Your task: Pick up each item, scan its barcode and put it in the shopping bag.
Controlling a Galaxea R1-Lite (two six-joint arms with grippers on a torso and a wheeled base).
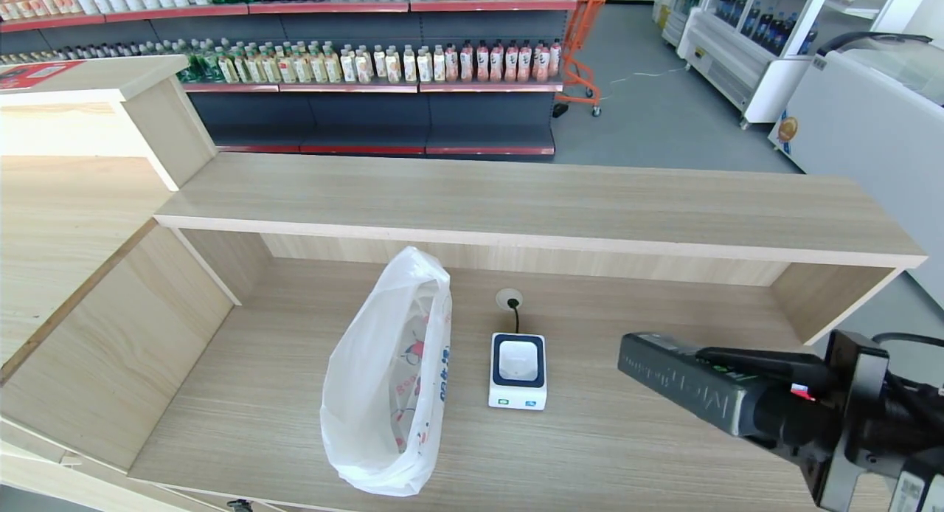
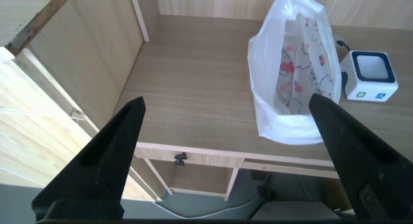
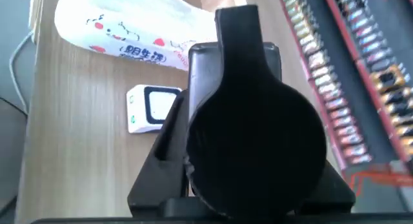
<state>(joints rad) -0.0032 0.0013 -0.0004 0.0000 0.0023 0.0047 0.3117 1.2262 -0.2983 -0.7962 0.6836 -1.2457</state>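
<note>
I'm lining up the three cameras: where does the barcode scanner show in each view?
Head view: barcode scanner at mid-counter, between the shopping bag and the held dark box.
Left wrist view: scanner on the counter, just right of the bag.
Right wrist view: scanner on the counter beside the bag.
Shared landmark: the white shopping bag.

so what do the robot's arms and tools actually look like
Both tools are matte black. The left tool has two broad, flat fingers that taper to blunt tips. The right tool has slimmer black fingers on a boxy black mount, with a small red mark at the base, black cables looping behind and a pale label lower down.
</note>
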